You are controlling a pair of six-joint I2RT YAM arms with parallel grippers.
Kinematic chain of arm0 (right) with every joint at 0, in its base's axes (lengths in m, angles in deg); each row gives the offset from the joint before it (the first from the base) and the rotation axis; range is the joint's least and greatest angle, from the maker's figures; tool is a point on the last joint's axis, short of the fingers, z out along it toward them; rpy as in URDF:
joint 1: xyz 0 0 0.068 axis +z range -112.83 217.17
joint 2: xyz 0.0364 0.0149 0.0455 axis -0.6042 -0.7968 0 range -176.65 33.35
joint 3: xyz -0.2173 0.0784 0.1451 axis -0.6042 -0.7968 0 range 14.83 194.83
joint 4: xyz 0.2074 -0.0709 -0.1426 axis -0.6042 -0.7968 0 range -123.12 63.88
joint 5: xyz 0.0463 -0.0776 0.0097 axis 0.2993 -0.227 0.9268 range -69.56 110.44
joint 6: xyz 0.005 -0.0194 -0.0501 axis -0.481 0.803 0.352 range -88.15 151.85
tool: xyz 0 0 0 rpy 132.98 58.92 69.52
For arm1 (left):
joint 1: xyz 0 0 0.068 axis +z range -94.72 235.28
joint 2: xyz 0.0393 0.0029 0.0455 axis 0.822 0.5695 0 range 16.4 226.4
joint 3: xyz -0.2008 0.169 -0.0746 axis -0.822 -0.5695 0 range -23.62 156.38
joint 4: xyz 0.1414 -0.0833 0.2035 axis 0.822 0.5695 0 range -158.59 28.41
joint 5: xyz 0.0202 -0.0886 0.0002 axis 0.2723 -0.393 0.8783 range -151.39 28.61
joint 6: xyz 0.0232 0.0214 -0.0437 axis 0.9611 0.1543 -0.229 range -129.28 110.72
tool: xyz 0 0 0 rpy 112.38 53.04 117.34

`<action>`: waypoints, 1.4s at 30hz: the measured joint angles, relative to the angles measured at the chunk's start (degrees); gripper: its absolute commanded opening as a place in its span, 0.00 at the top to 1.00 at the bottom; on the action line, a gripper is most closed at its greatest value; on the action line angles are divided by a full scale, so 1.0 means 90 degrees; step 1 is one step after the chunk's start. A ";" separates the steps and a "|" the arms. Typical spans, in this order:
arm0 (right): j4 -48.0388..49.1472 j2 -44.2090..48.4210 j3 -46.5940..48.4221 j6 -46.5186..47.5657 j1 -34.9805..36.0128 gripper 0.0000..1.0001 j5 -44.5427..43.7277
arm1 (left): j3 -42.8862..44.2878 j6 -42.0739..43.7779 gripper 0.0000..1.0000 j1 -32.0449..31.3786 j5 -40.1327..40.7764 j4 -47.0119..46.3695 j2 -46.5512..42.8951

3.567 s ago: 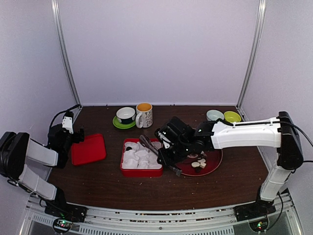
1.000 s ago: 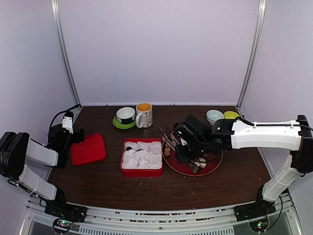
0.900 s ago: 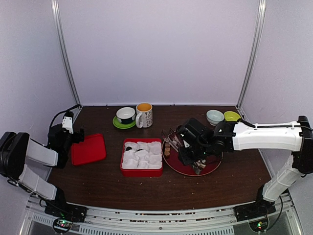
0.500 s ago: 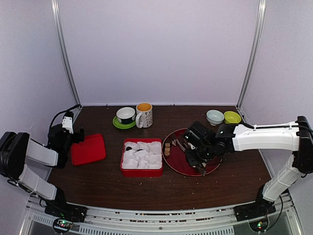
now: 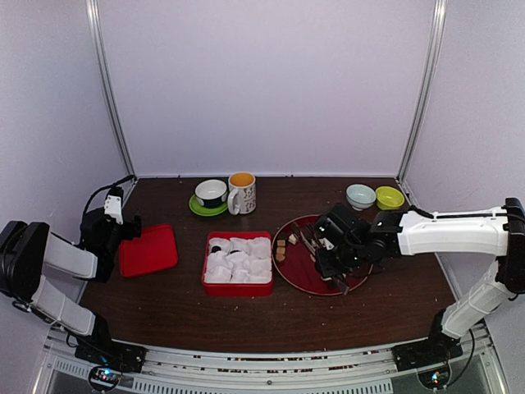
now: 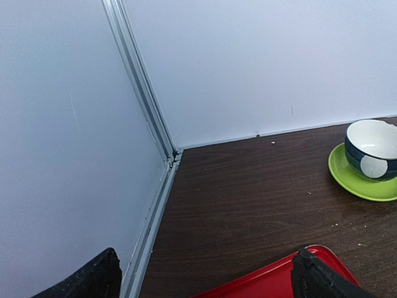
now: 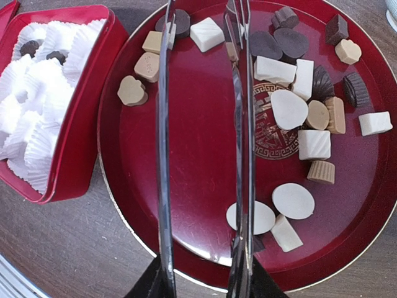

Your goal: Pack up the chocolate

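Observation:
Chocolate (image 7: 291, 108) in dark, tan and cream pieces lies scattered on a round red plate (image 7: 198, 155), also seen from above (image 5: 289, 271). My right gripper (image 7: 201, 282) (image 5: 332, 261) is shut on long metal tongs (image 7: 162, 124) (image 5: 308, 242), which hang over the plate with their arms apart and nothing between the tips. Left of the plate, a red box (image 7: 80, 143) (image 5: 238, 288) holds white paper cups. Two of them contain dark pieces (image 7: 29, 48). My left gripper (image 5: 125, 223) (image 6: 205, 287) stands open beside a red lid (image 5: 148, 250) (image 6: 260, 282).
At the back stand a bowl on a green saucer (image 5: 211, 194) (image 6: 371, 149) and a mug (image 5: 241, 192). A pale bowl (image 5: 360, 195) and a green bowl (image 5: 390, 195) sit behind the plate. Enclosure walls and metal posts close in the table.
My right arm carried the tongs from over the red box rightward to over the plate and drew back. The left arm stayed still.

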 measured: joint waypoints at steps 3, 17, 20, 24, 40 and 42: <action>0.0051 0.0158 -0.0085 0.0000 0.0000 0.65 0.0017 | 0.0000 0.0000 0.02 0.0000 0.0000 0.0000 0.0000; 0.0158 0.0707 -0.0617 -0.0112 -0.0019 0.65 0.0017 | 0.0000 0.0000 0.02 0.0000 0.0000 0.0000 0.0000; 0.0136 0.0792 -0.0639 -0.0143 -0.0032 0.65 0.0032 | 0.0000 0.0000 0.02 0.0000 0.0000 0.0000 0.0000; -0.0046 0.1129 -0.0780 -0.0172 -0.0041 0.65 0.0056 | 0.0000 0.0000 0.02 0.0000 0.0000 0.0000 0.0000; -0.0899 0.2380 -0.1571 -0.0175 -0.0704 0.63 0.0850 | 0.0000 0.0000 0.02 0.0000 0.0000 0.0000 0.0000; -0.0865 0.2280 -0.1571 -0.0165 -0.0716 0.63 0.1003 | 0.0000 0.0000 0.02 0.0000 0.0000 0.0000 0.0000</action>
